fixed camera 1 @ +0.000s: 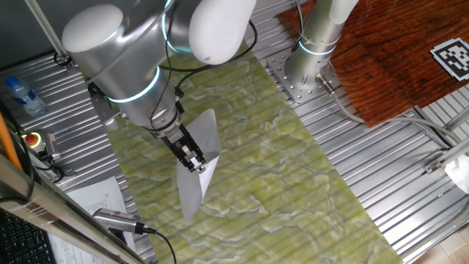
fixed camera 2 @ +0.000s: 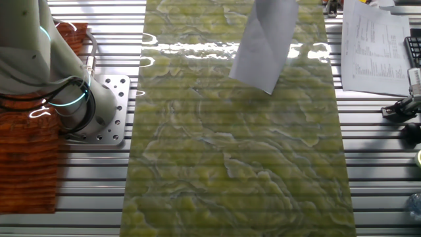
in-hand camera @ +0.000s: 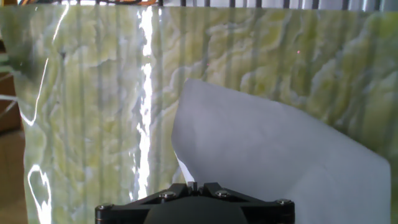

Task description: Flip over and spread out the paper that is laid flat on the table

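The paper is a blank white sheet, lifted off the table and hanging curled from my gripper, which is shut on one edge of it. In the other fixed view the paper hangs at the top centre above the green-yellow marbled table; the gripper is out of frame there. In the hand view the paper curves away from the closed gripper over the table.
A second arm's base stands at the table's far side by a reddish wooden board. A printed sheet, a water bottle and a handheld tool lie on the ribbed metal panels.
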